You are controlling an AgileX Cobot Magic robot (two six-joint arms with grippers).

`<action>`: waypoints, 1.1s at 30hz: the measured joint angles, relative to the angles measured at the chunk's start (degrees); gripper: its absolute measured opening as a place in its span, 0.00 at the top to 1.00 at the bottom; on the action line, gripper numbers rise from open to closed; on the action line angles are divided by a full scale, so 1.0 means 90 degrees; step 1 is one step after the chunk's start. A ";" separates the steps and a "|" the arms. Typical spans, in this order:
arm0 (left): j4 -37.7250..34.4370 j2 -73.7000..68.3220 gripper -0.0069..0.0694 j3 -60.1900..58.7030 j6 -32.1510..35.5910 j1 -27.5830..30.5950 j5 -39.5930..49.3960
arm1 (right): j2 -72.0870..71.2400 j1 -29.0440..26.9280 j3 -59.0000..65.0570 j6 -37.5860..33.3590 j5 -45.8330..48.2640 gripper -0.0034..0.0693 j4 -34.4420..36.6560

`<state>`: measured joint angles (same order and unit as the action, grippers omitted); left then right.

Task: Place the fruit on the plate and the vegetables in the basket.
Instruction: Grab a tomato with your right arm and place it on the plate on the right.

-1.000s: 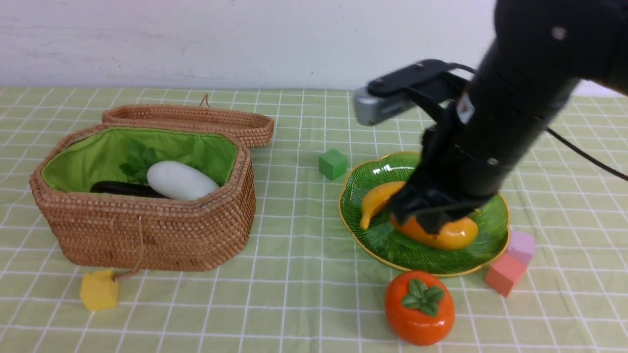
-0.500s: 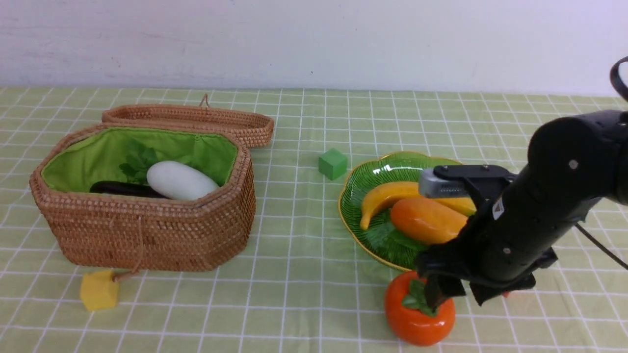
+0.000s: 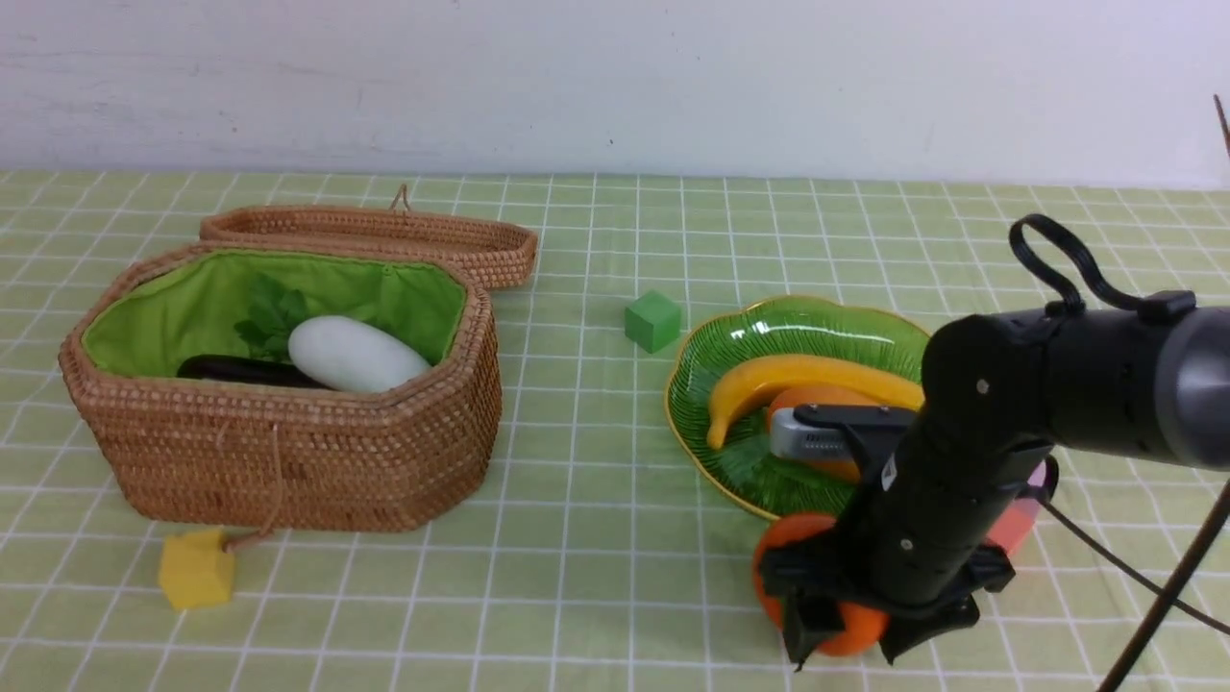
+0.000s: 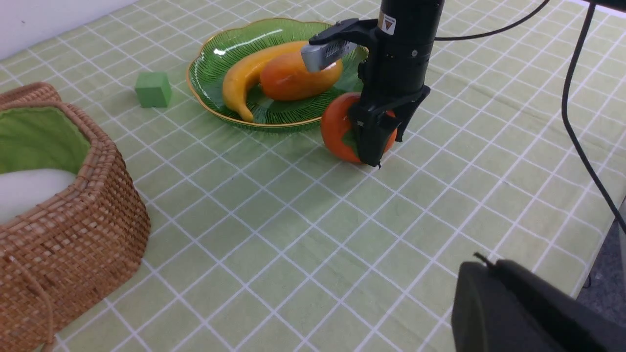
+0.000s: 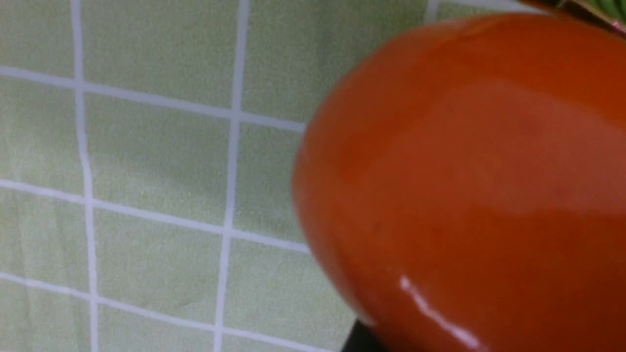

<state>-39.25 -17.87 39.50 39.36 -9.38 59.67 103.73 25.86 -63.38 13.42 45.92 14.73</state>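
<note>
The banana (image 3: 769,377) and the mango (image 3: 817,399) lie on the green plate (image 3: 730,336). The orange-red persimmon (image 3: 783,553) sits on the cloth just in front of the plate. My right gripper (image 3: 848,654) is open and low over it, one finger on each side; it fills the right wrist view (image 5: 464,171). Whether the fingers touch it I cannot tell. The white radish (image 3: 354,354) and the dark eggplant (image 3: 240,370) lie in the wicker basket (image 3: 288,461). My left gripper (image 4: 481,261) is shut and empty, held well clear of the fruit.
A green cube (image 3: 652,320) stands left of the plate and a yellow cube (image 3: 195,569) in front of the basket. A pink cube (image 3: 1009,527) is half hidden behind my right arm. The basket's lid (image 3: 384,235) lies open behind it. A cable (image 3: 1163,596) hangs at the right.
My right gripper left the mango on the plate, swung toward the table's front and came down with its jaws apart around the persimmon. The persimmon shifted slightly toward the plate. Nothing else moved.
</note>
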 joint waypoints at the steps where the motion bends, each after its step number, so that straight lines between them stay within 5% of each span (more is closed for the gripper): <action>1: 0.0000 0.0000 0.92 0.0000 0.0000 0.0000 0.0000 | 0.0000 0.0000 0.0000 -0.0042 -0.0005 0.25 0.0005; 13: 0.0000 0.0000 0.92 0.0000 0.0000 0.0000 0.0000 | -0.0186 -0.0006 -0.0007 -0.0284 0.0299 0.27 -0.0382; 21: -0.0013 0.0000 0.92 0.0000 0.0000 0.0000 0.0000 | -0.0252 -0.0006 -0.0033 -0.0463 0.0254 0.08 -0.0403; 33: -0.0013 0.0000 0.92 0.0000 0.0000 0.0000 0.0000 | -0.0252 -0.0006 -0.0033 -0.1491 -0.0429 0.06 -0.0366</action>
<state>-39.37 -17.87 39.50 39.36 -9.38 59.67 101.45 25.81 -63.68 0.00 42.06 11.44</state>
